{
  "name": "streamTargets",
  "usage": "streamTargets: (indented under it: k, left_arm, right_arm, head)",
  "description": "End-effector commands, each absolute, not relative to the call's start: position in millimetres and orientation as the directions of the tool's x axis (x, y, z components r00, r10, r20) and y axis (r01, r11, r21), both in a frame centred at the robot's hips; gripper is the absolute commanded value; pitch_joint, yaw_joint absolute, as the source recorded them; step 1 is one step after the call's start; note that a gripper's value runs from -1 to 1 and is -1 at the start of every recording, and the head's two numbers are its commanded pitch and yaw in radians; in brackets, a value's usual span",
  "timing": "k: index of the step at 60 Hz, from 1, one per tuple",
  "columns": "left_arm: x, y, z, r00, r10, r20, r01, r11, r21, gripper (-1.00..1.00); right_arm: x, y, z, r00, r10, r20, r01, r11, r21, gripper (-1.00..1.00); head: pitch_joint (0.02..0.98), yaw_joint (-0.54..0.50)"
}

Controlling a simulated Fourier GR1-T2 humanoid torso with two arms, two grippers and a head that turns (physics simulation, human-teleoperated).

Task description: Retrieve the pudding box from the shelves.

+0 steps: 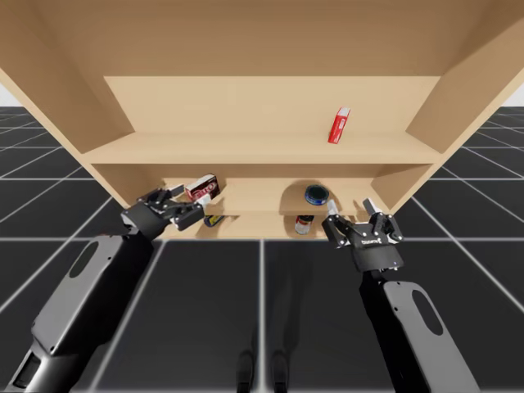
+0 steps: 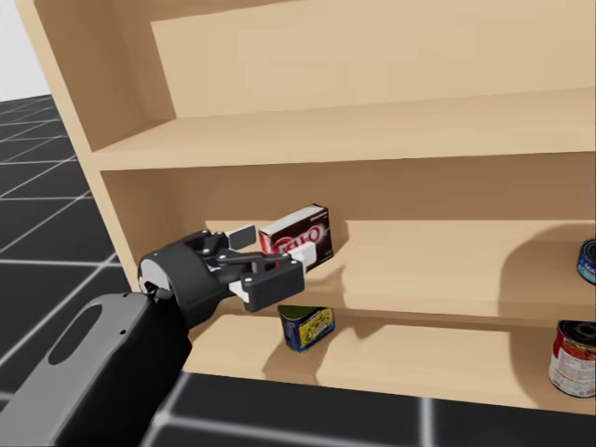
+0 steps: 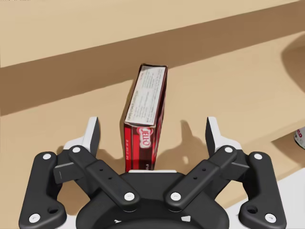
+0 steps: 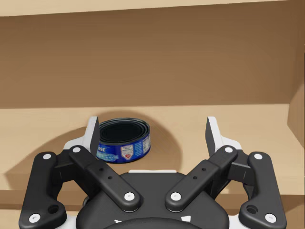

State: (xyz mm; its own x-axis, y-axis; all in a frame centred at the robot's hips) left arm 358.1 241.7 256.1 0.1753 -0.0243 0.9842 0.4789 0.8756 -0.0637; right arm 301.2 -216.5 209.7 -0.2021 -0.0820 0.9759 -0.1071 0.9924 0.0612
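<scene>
left gripper, fingers spread wide and touching nothing. the pudding box stands on a long narrow edge between them, its near end close up to the palm and its length running away from the gripper toward the back wall. a gap shows on either side, and the box sits nearer one finger than the other, so the grasp is not yet made. the box rests on the middle shelf, toward the end on my left, with a small can on the board below it. judged as thin printed carton, it is likely light, fairly stiff along its edges, and prone to denting on its broad faces. the sensible hold is across those two broad faces, low and near the middle, with a modest squeeze, since the glossy print may slip. right gripper, fingers likewise apart and empty, waits before the same shelf with a blue flat can just ahead of it.
</scene>
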Motion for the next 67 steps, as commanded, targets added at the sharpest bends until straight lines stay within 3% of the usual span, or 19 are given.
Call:
streamTargets:
  k: [1, 12, 14, 15, 16, 17, 18, 23, 24, 39, 67]
  left_arm:
    - [377.7, 235.2, 247.1, 0.199, -0.042, 0.979, 0.48, 0.875, -0.061, -1.0]
    - [389.1, 236.8, 242.3, 0.226, -0.042, 0.973, 0.477, 0.876, -0.074, -1.0]
    - [389.9, 237.0, 241.5, 0.228, -0.042, 0.973, 0.478, 0.875, -0.074, -0.8]
    - [390.1, 237.0, 241.1, 0.229, -0.043, 0.973, 0.478, 0.875, -0.074, -0.36]
    - [390.3, 237.1, 240.7, 0.229, -0.044, 0.973, 0.477, 0.876, -0.072, -0.15]
    - [390.2, 237.1, 240.4, 0.23, -0.046, 0.972, 0.478, 0.875, -0.072, 0.47]
    - [390.0, 237.3, 240.1, 0.232, -0.046, 0.972, 0.481, 0.873, -0.074, 0.73]
    - [388.9, 238.1, 240.2, 0.234, -0.047, 0.971, 0.488, 0.869, -0.076, 0.83]
    - [388.5, 238.1, 240.4, 0.233, -0.048, 0.971, 0.491, 0.868, -0.075, 0.93]
    - [364.8, 238.4, 264.4, 0.169, -0.045, 0.985, 0.527, 0.848, -0.052, 1.0]
    - [272.3, 279.4, 272.0, 0.09, -0.143, 0.986, 0.54, 0.839, 0.072, 1.0]
  right_arm:
    - [301.4, -217.8, 209.7, -0.201, -0.083, 0.976, -0.104, 0.993, 0.063, -1.0]
    - [302.0, -218.4, 208.9, -0.197, -0.082, 0.9769, -0.103, 0.993, 0.062, -1.0]
    - [302.0, -218.5, 209.0, -0.197, -0.082, 0.977, -0.102, 0.993, 0.062, -1.0]
    - [302.0, -218.6, 209.1, -0.197, -0.082, 0.977, -0.102, 0.993, 0.063, -1.0]
    - [302.1, -218.8, 209.1, -0.197, -0.082, 0.9771, -0.101, 0.993, 0.063, -1.0]
    - [302.1, -218.8, 209.1, -0.196, -0.082, 0.9771, -0.101, 0.993, 0.063, -1.0]
    - [302.0, -218.8, 209.0, -0.196, -0.082, 0.9771, -0.1, 0.993, 0.063, -1.0]
    - [301.9, -218.9, 209.0, -0.196, -0.082, 0.9771, -0.1, 0.993, 0.063, -1.0]
    - [302.0, -218.9, 209.0, -0.196, -0.082, 0.9772, -0.1, 0.993, 0.064, -1.0]
    - [302.2, -220.1, 209.5, -0.198, -0.083, 0.9767, -0.097, 0.993, 0.065, -1.0]
    - [303.1, -220.6, 208.8, -0.2, -0.068, 0.9775, -0.084, 0.995, 0.052, -1.0]
  head:
    - [0.524, 0.27]
    - [0.527, 0.27]
    - [0.526, 0.27]
    - [0.527, 0.27]
    - [0.527, 0.27]
    - [0.527, 0.27]
    - [0.527, 0.27]
    - [0.528, 0.26]
    - [0.528, 0.26]
    - [0.525, 0.26]
    - [0.521, 0.26]
